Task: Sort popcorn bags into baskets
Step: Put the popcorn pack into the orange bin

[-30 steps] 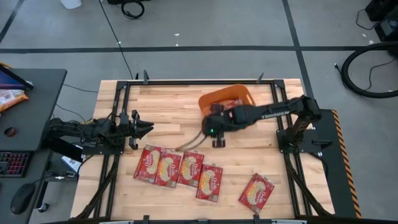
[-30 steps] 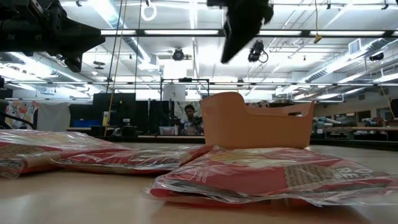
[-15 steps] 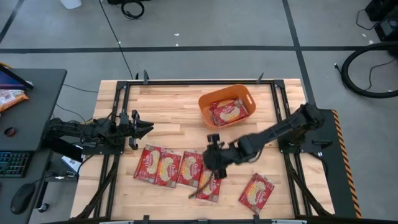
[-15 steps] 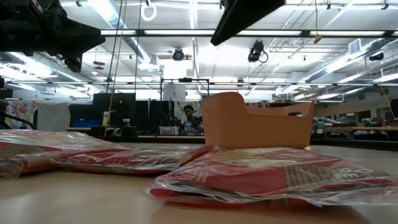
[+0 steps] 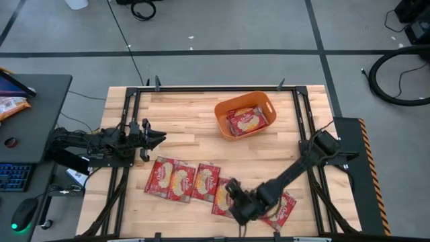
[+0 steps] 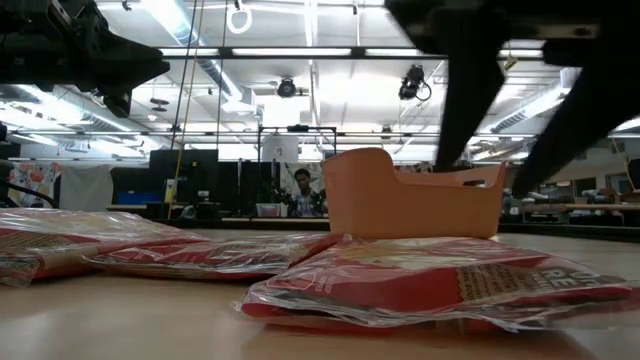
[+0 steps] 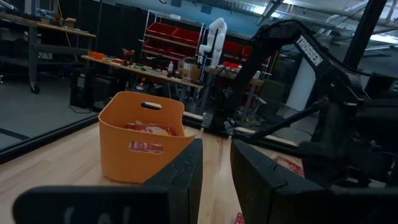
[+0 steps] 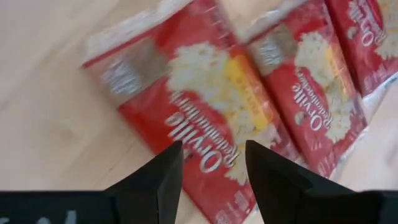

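From my seat, the nearest thing is my right gripper (image 5: pixel 236 204), down low at the front edge of the table with its fingers (image 8: pixel 163 174) spread apart and empty, hanging over the end packet (image 8: pixel 211 127) of a row of popcorn bags. That packet is the last of four overlapping bags (image 5: pixel 191 183) laid side by side along the front of the table. A fifth bag (image 5: pixel 281 210) lies apart to the right, partly under my right arm.

These packets look light, flat and floppy, with a glossy foil skin that I expect to be slippery and crinkly. I'd take hold at a free edge or corner, where a finger can get under. The middle gives nothing to pinch. The overlap worries me: lifting one could drag its neighbour.

Farther back on the left, my left gripper (image 5: pixel 156 140) waits over bare wood, its fingers parted a little with nothing between them.

At the far side stands the one orange tub (image 5: pixel 222 109), with at least two bags (image 5: pixel 246 120) already inside. I can't tell if more lie beneath them. So I count seven bags showing and one tub.
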`<move>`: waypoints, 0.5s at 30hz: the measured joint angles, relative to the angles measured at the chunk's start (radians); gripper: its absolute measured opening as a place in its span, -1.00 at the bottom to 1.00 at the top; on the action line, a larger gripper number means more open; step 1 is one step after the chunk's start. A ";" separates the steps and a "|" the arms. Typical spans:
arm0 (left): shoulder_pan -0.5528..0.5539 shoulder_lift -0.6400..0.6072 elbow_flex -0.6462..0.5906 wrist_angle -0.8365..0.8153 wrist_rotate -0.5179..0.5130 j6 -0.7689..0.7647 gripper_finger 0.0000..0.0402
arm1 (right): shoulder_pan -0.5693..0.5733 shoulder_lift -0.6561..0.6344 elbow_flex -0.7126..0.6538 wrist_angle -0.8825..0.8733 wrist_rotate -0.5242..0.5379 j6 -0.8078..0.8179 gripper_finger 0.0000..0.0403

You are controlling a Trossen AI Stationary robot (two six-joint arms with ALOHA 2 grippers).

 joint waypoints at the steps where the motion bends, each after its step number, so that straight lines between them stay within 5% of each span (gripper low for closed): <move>1: 0.000 0.000 0.000 0.000 0.000 0.000 -0.57 | 0.013 0.003 0.000 0.000 0.029 -0.006 -0.11; 15: 0.000 0.000 0.000 -0.006 -0.016 0.000 -0.57 | 0.055 0.117 0.001 -0.077 0.149 -0.035 -0.11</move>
